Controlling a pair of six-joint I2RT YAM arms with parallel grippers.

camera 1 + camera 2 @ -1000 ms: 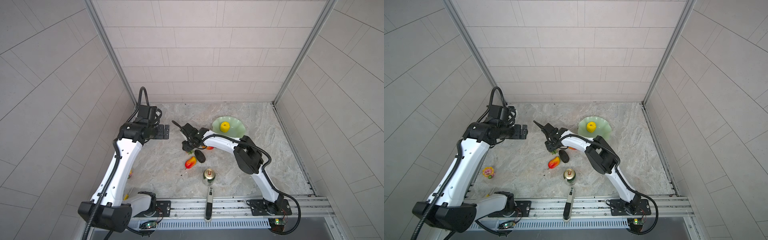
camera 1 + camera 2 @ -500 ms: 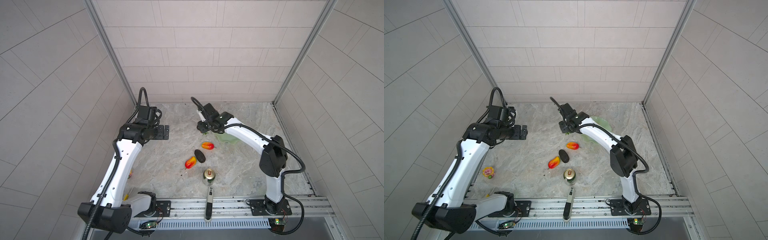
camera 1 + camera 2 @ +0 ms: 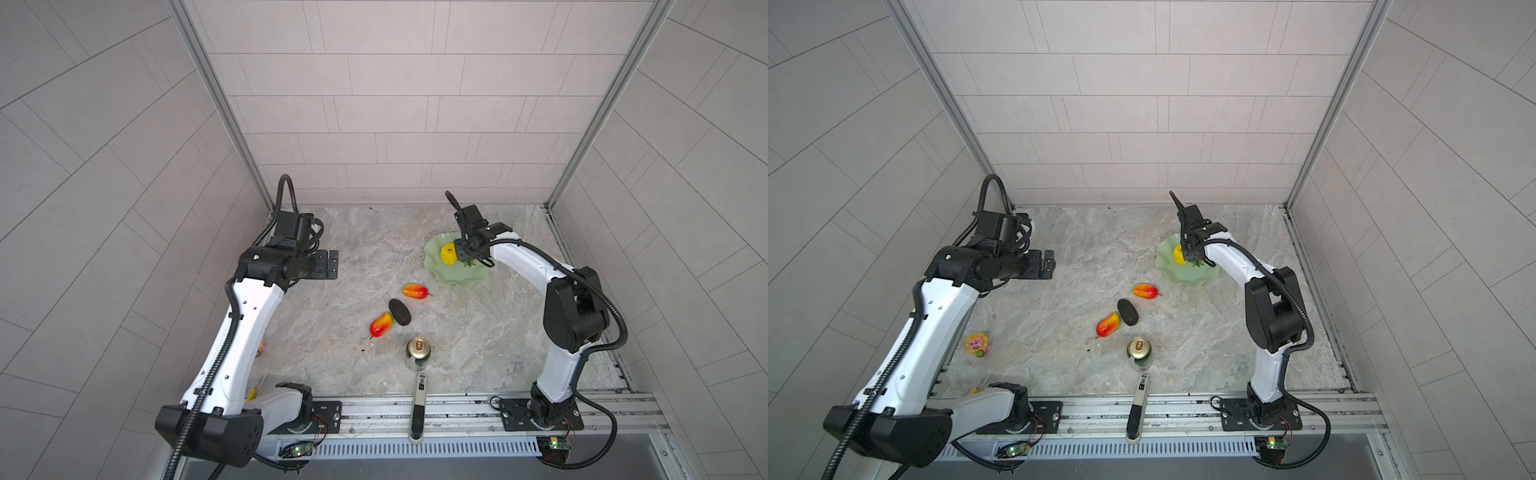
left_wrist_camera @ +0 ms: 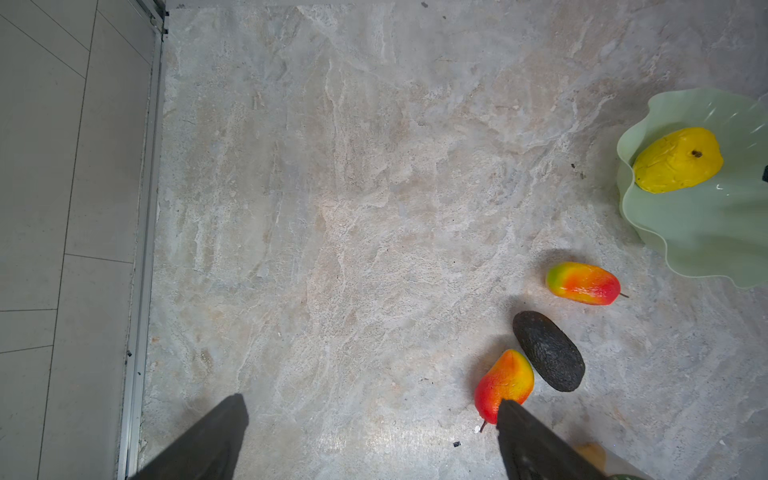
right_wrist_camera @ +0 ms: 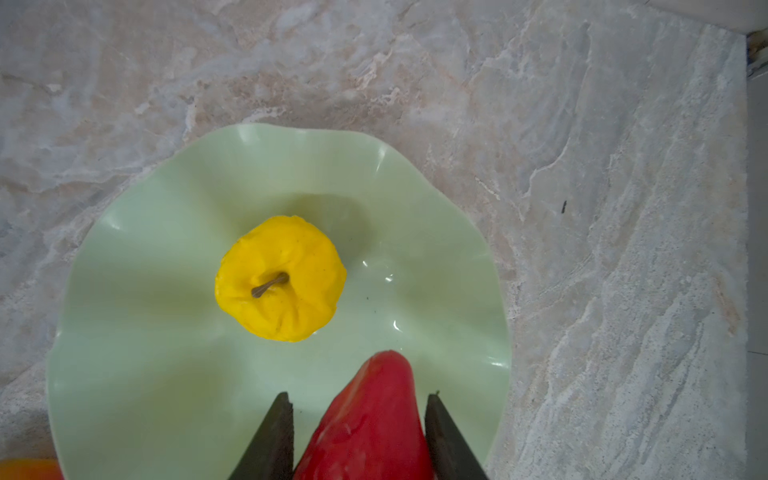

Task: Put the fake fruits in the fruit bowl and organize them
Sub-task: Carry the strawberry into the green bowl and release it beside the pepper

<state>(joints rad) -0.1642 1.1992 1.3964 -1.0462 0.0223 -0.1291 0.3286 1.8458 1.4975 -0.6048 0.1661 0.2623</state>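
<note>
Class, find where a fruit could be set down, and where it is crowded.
Free: the marble between the left end effector and the fruit bowl; the bowl's floor beside the yellow fruit. Crowded: around the far mango, dark fruit, near mango and can.

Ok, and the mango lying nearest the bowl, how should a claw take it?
From straight above, closing across the middle of the mango: it lies flat, longer than wide, with room along both long flanks. The tapered stem end would likely slip.
</note>
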